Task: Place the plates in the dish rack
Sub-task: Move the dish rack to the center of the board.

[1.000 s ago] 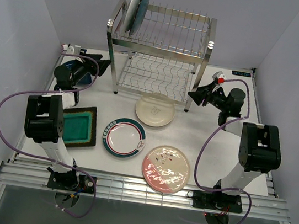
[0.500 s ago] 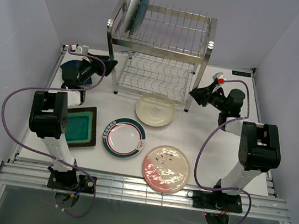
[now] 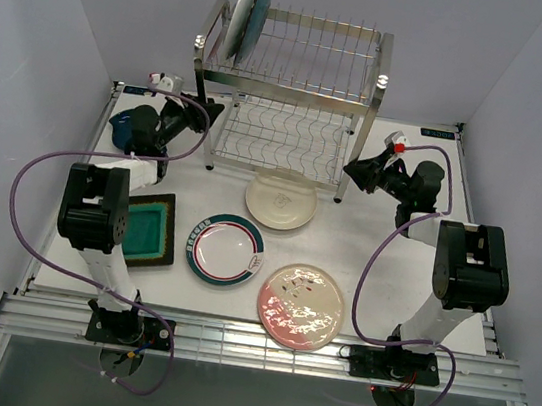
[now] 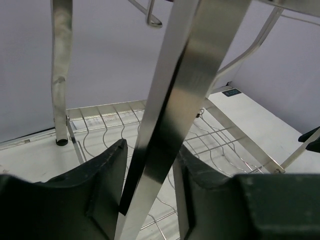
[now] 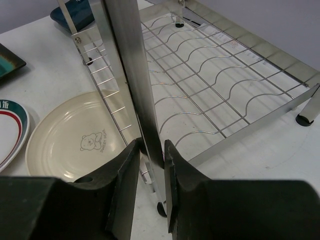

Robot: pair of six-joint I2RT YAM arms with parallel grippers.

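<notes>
Bench [image 3: 222, 191] from above: dish rack [image 3: 291, 95] at the far middle, two wire tiers. Upright at the left end of the upper tier, side by side, a pale plate [image 3: 244, 7] and a dark teal plate [image 3: 263, 5]. Flat on the bench in front of the rack: cream plate [image 3: 280, 200] nearest it, green-and-red-rimmed plate [image 3: 227, 248] closer to the arms, pink speckled plate [image 3: 301, 305] closest of all. Square green plate [image 3: 146, 229] to the left, partly under the left arm. Small dark blue dish [image 3: 119, 123] at the far left, mostly hidden behind that arm. Left hand [image 3: 205, 113] up against the front left post [image 3: 202, 72], right hand [image 3: 349, 169] against the front right post [image 3: 369, 116] (too small here to judge either grip).

From the left wrist: fingers [image 4: 100, 175] on either side of the square post [image 4: 195, 65], narrowed close round it. Cannot tell whether they actually press on the steel. Wavy lower shelf [image 4: 105, 122] beyond, with a rear leg [image 4: 61, 75] standing on the bench.

From the right wrist: hand narrow, both fingers [image 5: 125, 180] touching the post [image 5: 125, 60] between them, clamped on the rack. Cream plate [image 5: 80, 137], a small bear drawn on it, flat just in front of the lower shelf [image 5: 215, 90]. Rimmed plate [image 5: 10, 130] at the left edge, dark blue dish [image 5: 75, 15] at the top.
</notes>
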